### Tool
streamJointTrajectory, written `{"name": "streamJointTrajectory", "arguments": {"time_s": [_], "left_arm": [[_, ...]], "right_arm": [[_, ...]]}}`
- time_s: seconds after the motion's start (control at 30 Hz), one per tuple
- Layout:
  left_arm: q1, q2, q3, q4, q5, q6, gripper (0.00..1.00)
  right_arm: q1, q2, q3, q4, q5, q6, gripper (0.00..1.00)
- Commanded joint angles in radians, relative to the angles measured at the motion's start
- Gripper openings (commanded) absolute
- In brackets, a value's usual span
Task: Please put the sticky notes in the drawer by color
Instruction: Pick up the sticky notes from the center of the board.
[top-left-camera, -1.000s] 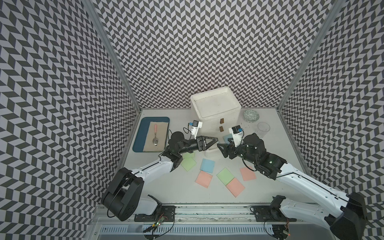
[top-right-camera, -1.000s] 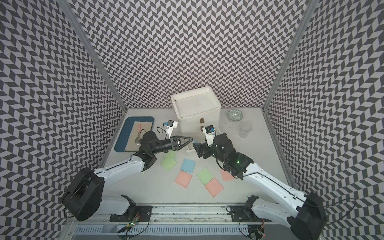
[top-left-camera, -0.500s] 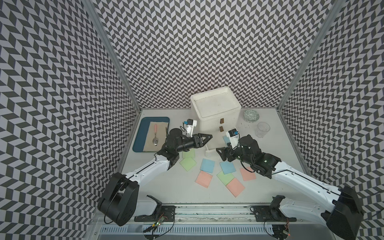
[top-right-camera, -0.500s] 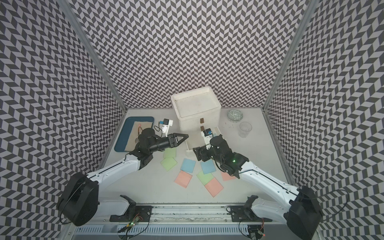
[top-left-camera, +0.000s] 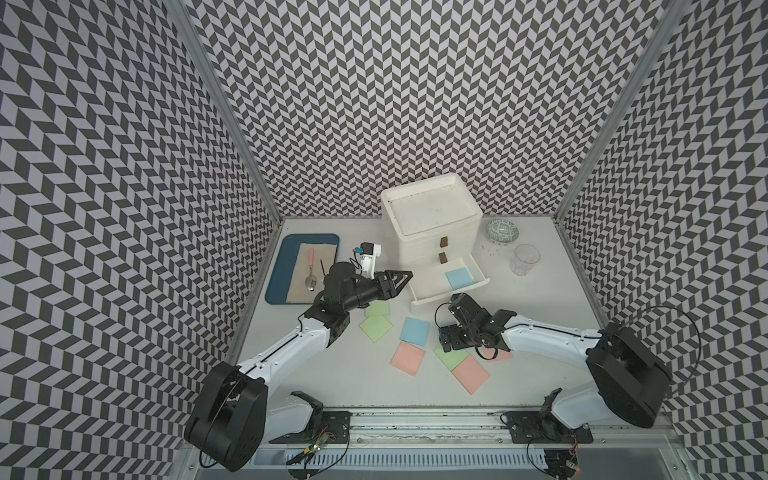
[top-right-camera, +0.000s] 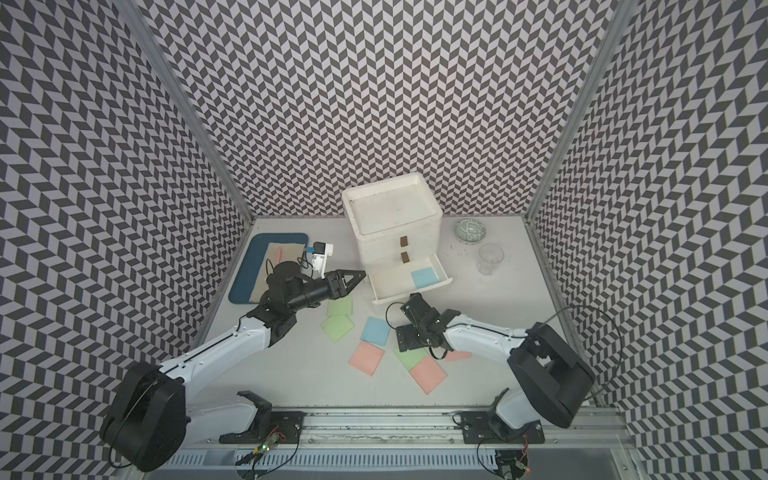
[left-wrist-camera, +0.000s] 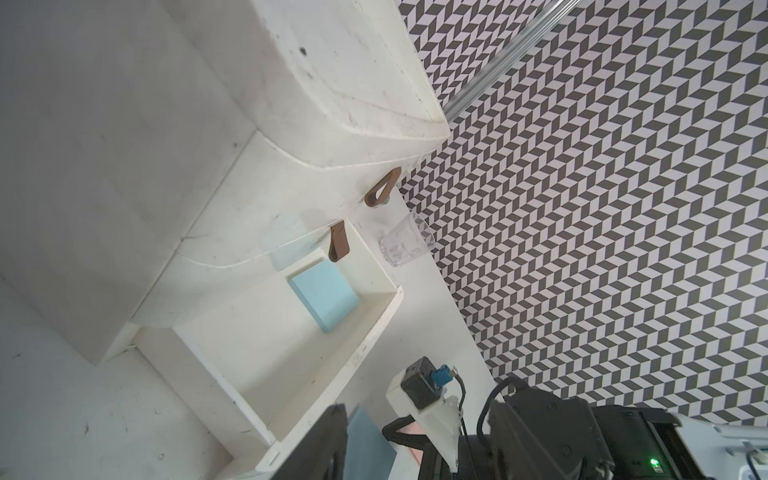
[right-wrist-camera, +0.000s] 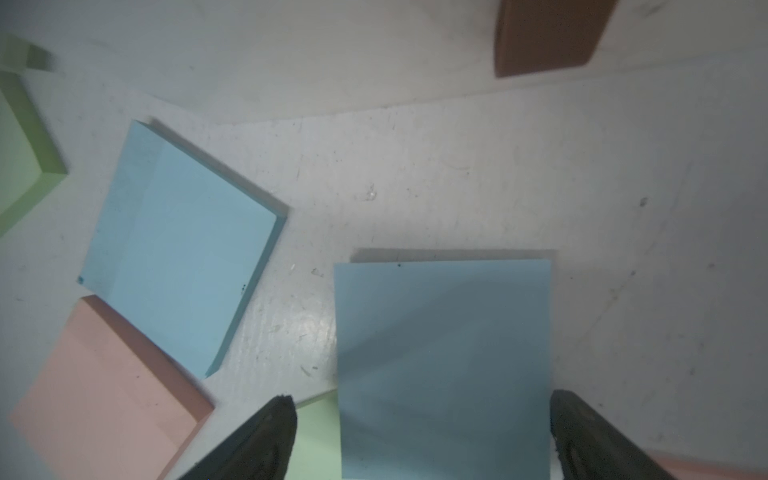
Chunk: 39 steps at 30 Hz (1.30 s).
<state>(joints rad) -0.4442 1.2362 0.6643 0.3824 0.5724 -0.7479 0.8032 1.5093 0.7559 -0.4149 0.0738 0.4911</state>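
Note:
The white drawer (top-left-camera: 432, 222) stands at the back, its bottom drawer pulled out with one blue sticky note (top-left-camera: 460, 277) inside. On the table lie two green notes (top-left-camera: 376, 328), a blue one (top-left-camera: 415, 331), two pink ones (top-left-camera: 408, 358) and a green one (top-left-camera: 451, 358). A third pink (top-left-camera: 498, 355) peeks out from under the right arm. My right gripper (right-wrist-camera: 422, 403) points down, open wide, its fingers on either side of another blue note (right-wrist-camera: 442, 365) lying flat. My left gripper (top-left-camera: 405, 276) hovers open and empty beside the open drawer's front left corner.
A blue tray (top-left-camera: 280, 270) holding a spoon (top-left-camera: 311, 274) lies at the left. A patterned bowl (top-left-camera: 503, 231) and a clear glass (top-left-camera: 524, 259) stand right of the chest. The open drawer's brown handle (right-wrist-camera: 548, 37) is just beyond the right gripper.
The right gripper drew back from the drawer toward the front, dropped over a blue note and opened wider. The left gripper pulled back leftward from the drawer front.

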Motion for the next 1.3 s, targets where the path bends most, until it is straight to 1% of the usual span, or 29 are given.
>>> {"name": "streamJointTrajectory", "arguments": {"time_s": [0.0, 0.13, 0.23, 0.37, 0.43, 0.57, 0.6, 0.77, 0.93, 1.07, 1.17, 1.27], "left_arm": [[0.005, -0.020, -0.019, 0.008, 0.014, 0.025, 0.58], [0.008, -0.030, -0.026, 0.013, 0.015, 0.024, 0.58], [0.008, -0.030, -0.028, 0.019, 0.021, 0.023, 0.58], [0.009, -0.027, -0.030, 0.034, 0.032, 0.015, 0.58], [0.008, -0.024, -0.031, 0.040, 0.039, 0.013, 0.58], [0.008, -0.033, -0.032, 0.025, 0.035, 0.020, 0.58], [0.009, -0.036, -0.031, 0.022, 0.032, 0.021, 0.58], [0.009, -0.032, -0.027, 0.016, 0.042, 0.031, 0.59], [-0.006, -0.001, -0.011, 0.047, 0.115, 0.025, 0.59], [-0.055, 0.032, 0.011, 0.106, 0.181, 0.021, 0.60], [-0.084, 0.064, 0.024, 0.186, 0.252, -0.025, 0.61], [-0.103, 0.089, 0.029, 0.241, 0.281, -0.054, 0.61]], "right_arm": [[0.035, 0.046, 0.037, -0.039, 0.068, 0.020, 0.98], [0.038, 0.093, 0.048, -0.073, 0.103, 0.026, 0.98], [0.039, 0.091, 0.044, -0.086, 0.139, 0.040, 0.98], [0.037, 0.109, 0.062, -0.099, 0.150, 0.040, 0.98], [0.039, 0.122, 0.066, -0.087, 0.135, 0.032, 0.93], [0.039, 0.103, 0.051, -0.046, 0.102, 0.018, 0.68], [0.038, 0.092, 0.051, -0.044, 0.100, 0.015, 0.65], [0.038, -0.013, 0.052, -0.031, 0.126, 0.001, 0.67], [0.037, -0.166, 0.065, 0.018, 0.120, -0.043, 0.67], [0.036, -0.324, 0.026, 0.157, 0.067, -0.084, 0.67], [0.035, -0.421, -0.019, 0.282, 0.036, -0.094, 0.68], [0.022, -0.460, -0.021, 0.326, -0.005, -0.108, 0.69]]}}
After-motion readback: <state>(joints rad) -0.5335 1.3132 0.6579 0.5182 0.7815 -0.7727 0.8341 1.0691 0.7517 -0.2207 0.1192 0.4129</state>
